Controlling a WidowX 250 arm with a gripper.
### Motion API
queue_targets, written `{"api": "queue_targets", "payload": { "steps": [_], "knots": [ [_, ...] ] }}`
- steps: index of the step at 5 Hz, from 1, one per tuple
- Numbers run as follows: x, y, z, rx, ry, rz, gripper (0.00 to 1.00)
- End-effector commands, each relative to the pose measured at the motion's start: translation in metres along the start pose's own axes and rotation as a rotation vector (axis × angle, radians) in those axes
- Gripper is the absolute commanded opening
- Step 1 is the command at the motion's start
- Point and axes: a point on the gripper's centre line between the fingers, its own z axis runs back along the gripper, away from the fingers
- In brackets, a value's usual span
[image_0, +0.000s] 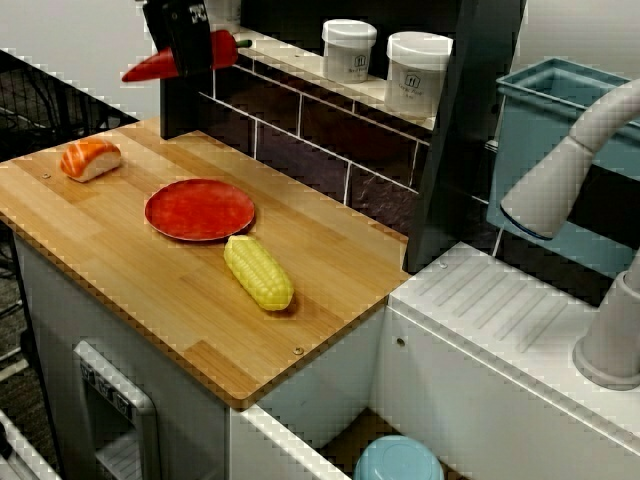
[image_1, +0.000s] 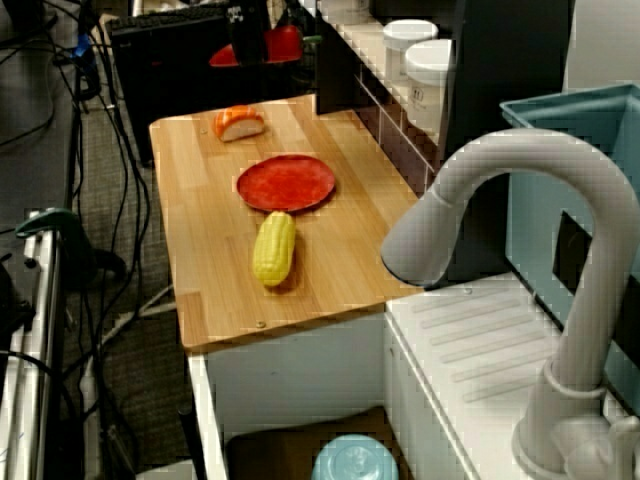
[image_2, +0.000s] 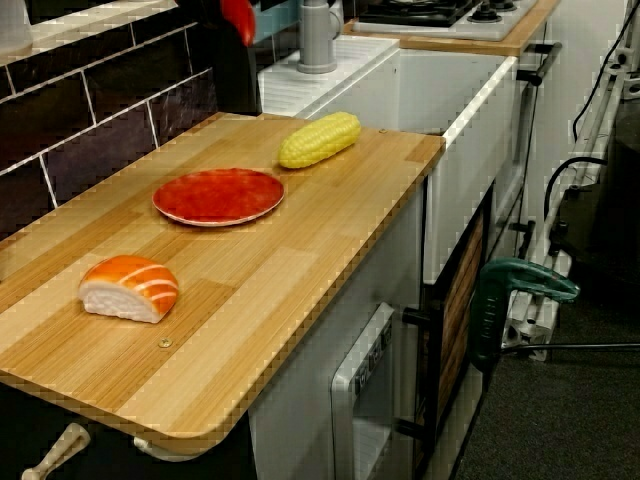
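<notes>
My black gripper hangs high over the back left corner of the wooden counter, shut on a red chili pepper. The pepper lies crosswise in the jaws, pointed tip to the left and green stem toward the shelf. The view along the counter shows the same gripper with the pepper sticking out on both sides. In the low view from the counter's end only a bit of the pepper shows at the top edge. Below lie a salmon sushi piece, an empty red plate and a yellow corn cob.
Two white jars stand on the shelf above the dark tiled wall. A dark post separates the counter from the white sink unit with a grey faucet. A teal bin sits behind it, and a light blue bowl below.
</notes>
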Motion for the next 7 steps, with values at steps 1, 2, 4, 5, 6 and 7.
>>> {"api": "queue_targets", "payload": {
  "steps": [1, 2, 4, 5, 6, 7],
  "knots": [
    [-0.017, 0.004, 0.007, 0.178, -0.062, -0.022, 0.0],
    [-0.029, 0.013, 0.003, 0.225, -0.016, -0.045, 0.0],
    [-0.045, 0.035, 0.0, 0.288, 0.024, -0.008, 0.0],
    [-0.052, 0.049, 0.001, 0.319, 0.033, 0.027, 0.0],
    [-0.061, 0.06, -0.004, 0.329, 0.064, 0.056, 0.0],
    [-0.07, 0.068, -0.012, 0.333, 0.087, 0.07, 0.0]
  ]
}}
